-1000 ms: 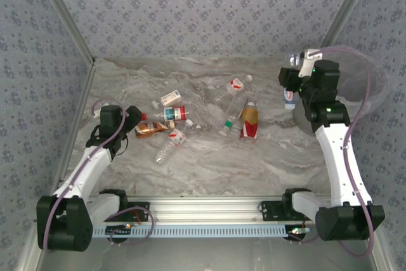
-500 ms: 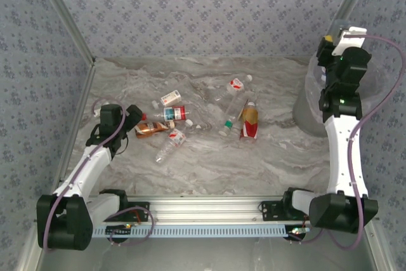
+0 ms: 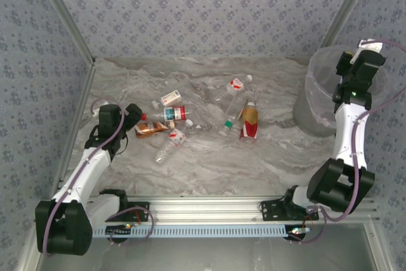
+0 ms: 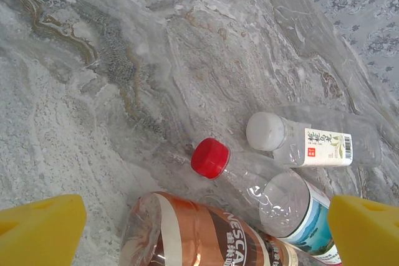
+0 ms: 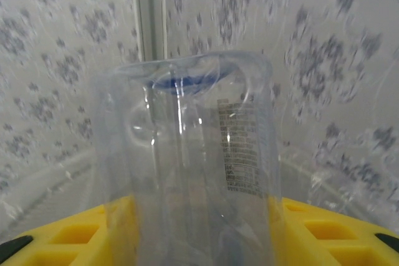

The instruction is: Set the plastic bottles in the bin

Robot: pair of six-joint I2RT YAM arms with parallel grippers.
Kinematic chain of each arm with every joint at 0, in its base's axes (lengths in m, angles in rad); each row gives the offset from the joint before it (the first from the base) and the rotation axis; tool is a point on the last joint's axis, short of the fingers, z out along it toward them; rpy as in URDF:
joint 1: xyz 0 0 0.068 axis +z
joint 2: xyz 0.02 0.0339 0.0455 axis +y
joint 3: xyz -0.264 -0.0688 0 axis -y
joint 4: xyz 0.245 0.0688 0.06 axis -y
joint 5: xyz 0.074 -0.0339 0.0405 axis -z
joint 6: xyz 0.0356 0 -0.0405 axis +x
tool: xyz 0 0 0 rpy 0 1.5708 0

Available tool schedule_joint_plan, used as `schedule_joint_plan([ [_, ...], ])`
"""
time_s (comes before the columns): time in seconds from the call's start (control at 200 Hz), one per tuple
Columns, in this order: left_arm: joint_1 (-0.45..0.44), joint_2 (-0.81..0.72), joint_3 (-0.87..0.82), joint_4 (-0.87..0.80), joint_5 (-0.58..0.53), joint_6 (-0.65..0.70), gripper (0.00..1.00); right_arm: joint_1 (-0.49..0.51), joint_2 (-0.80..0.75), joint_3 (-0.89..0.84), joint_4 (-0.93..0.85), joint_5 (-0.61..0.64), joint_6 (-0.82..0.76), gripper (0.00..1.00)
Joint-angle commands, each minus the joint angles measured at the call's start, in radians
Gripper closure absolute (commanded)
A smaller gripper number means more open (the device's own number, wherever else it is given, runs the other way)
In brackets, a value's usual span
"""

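I see the right end effector (image 3: 360, 61) gripping a clear plastic bottle (image 5: 187, 154) over the round translucent bin (image 3: 315, 90), the left end effector (image 4: 202, 228) wide open.

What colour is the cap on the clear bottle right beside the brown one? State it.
Red; the cap shows best in the left wrist view.

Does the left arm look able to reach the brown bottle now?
Probably yes. The left gripper is open, and the brown bottle lies right before it, within the span of its fingers, with nothing over it. The red-capped bottle lies close beside and might get nudged.
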Motion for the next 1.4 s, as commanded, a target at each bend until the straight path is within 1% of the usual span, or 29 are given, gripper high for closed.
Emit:
schedule_joint_plan([
  [0.0, -0.004, -0.019, -0.008, 0.014, -0.003, -0.013, 0.01, -0.017, 0.053, 0.081, -0.156, -0.095, -0.001, 0.45],
  [0.135, -0.004, -0.018, -0.011, 0.020, -0.003, -0.018, 0.01, -0.016, 0.117, 0.132, -0.277, -0.088, 0.019, 0.45],
  [0.275, -0.004, -0.007, -0.011, 0.033, -0.010, -0.019, 0.01, -0.018, 0.175, 0.158, -0.342, -0.057, 0.039, 0.45],
  [0.49, -0.006, 0.016, 0.013, 0.029, 0.003, -0.035, 0.01, -0.016, 0.283, 0.238, -0.468, -0.062, 0.097, 0.43],
  [0.64, -0.006, 0.016, 0.013, 0.025, 0.000, -0.041, 0.00, -0.014, 0.339, 0.269, -0.507, 0.018, 0.148, 0.40],
  [0.73, -0.006, 0.016, 0.014, 0.019, -0.002, -0.040, 0.01, -0.012, 0.380, 0.296, -0.525, 0.039, 0.162, 0.39],
  [0.76, -0.006, 0.015, 0.013, 0.017, -0.003, -0.039, 0.01, -0.011, 0.391, 0.307, -0.557, 0.044, 0.165, 0.39],
  [0.86, -0.006, 0.015, 0.013, 0.014, -0.009, -0.038, 0.00, -0.001, 0.420, 0.335, -0.593, 0.073, 0.181, 0.35],
  [1.024, -0.006, 0.014, 0.013, 0.009, -0.017, -0.037, 0.00, 0.017, 0.400, 0.342, -0.598, 0.096, 0.194, 0.24],
  [1.249, -0.006, 0.013, 0.008, 0.000, -0.020, -0.034, 0.00, 0.037, 0.330, 0.336, -0.593, 0.121, 0.199, 0.20],
  [1.399, -0.006, 0.014, 0.012, -0.014, -0.024, -0.028, 0.01, 0.060, 0.245, 0.303, -0.564, 0.145, 0.208, 0.17],
])
